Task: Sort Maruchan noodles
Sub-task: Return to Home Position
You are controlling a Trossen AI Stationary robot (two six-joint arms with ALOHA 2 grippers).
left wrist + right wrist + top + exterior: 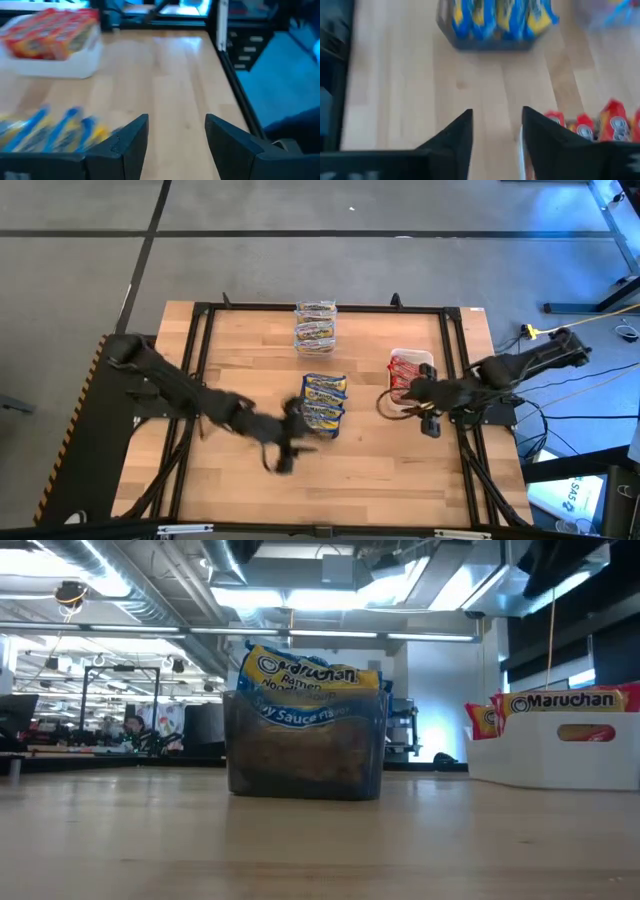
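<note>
Blue-banded Maruchan packets (324,401) stand on edge in a dark grey tray (305,755) at mid-table. They also show in the right wrist view (495,15) and blurred in the left wrist view (50,132). Red-banded packets (408,367) sit in a white tray (560,750) to the right (52,30). More packets fill a clear tub (315,326) at the far edge. My left gripper (296,434) (177,135) is open and empty, just near-left of the dark tray. My right gripper (393,396) (497,132) is open and empty beside the white tray's near-left corner.
A black metal frame (455,380) runs around the tabletop. Bare wood lies between the two trays (365,405) and along the near side (350,480). Cables and stands lie on the floor to the right, off the table.
</note>
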